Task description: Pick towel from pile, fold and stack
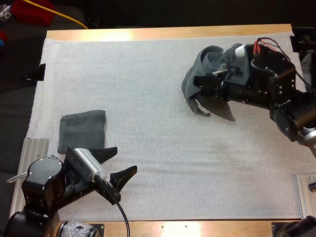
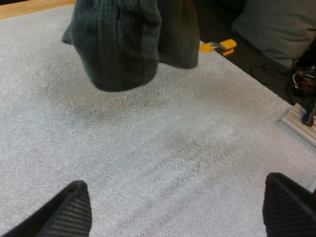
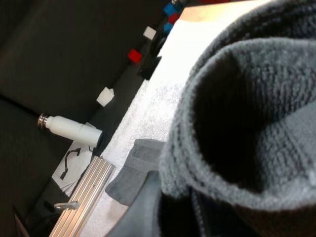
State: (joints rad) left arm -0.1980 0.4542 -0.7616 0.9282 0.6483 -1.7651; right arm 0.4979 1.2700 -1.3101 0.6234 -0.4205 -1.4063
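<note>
A crumpled dark grey-green towel [image 1: 189, 89] hangs above the mat at the far right, with my right gripper [image 1: 205, 85] shut on its upper folds. Its loose end dangles well above the mat. That same crumpled towel [image 3: 247, 123] wraps closely round the right fingers and partly hides them. A folded towel [image 1: 82, 129] lies flat near the mat's left edge. Just in front of it and to its right, my left gripper [image 1: 126, 159] stands open and holds nothing. From the left gripper [image 2: 175, 181], the hanging towel [image 2: 123, 44] shows ahead across bare mat.
The white mat [image 1: 163, 163] is bare between the two towels. Aluminium rails sit at the table's near left [image 1: 34, 148] and near right [image 1: 303, 192]. A white bottle [image 3: 69, 129] lies off the table to the left of the folded towel [image 3: 140, 158].
</note>
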